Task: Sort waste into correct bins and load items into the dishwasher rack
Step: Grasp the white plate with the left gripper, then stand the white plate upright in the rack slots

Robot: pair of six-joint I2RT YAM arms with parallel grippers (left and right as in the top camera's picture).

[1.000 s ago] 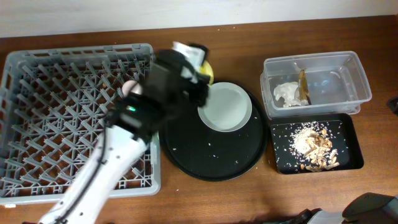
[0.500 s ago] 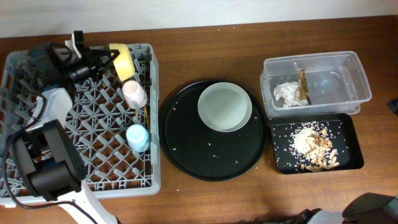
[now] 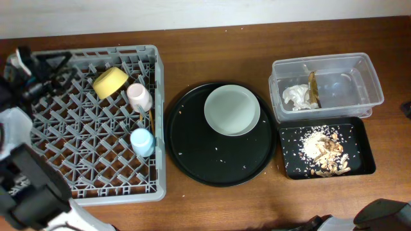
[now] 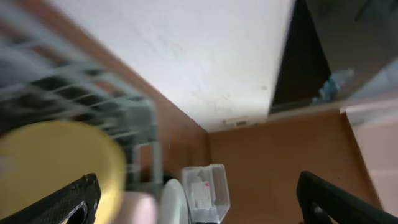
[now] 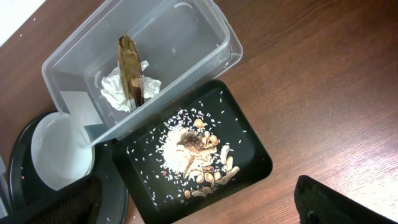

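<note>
The yellow bowl (image 3: 110, 82) lies tilted in the grey dishwasher rack (image 3: 38, 131), near its back. The pink cup (image 3: 139, 96) and the light-blue cup (image 3: 142, 141) stand by the rack's right wall, with a thin wooden stick (image 3: 150, 117) between them. My left gripper (image 3: 59, 70) hangs open over the rack's back left, just left of the bowl and apart from it. The blurred left wrist view shows the bowl (image 4: 56, 162) beside my left gripper (image 4: 198, 202). The pale plate (image 3: 232, 110) rests on the round black tray (image 3: 192, 157). My right gripper (image 5: 196, 196) is open in front of the food scraps (image 5: 193, 152).
The clear tub (image 3: 347, 90) at the right holds the white tissue (image 3: 295, 96) and the brown wrapper (image 3: 313, 90). In front of it the shallow black tray (image 3: 359, 138) carries the food scraps (image 3: 324, 151). Bare wood lies along the front edge.
My left arm swung from the round tray to the rack's back left with the yellow bowl. It then opened, and the bowl dropped into the rack. The right arm stayed put.
</note>
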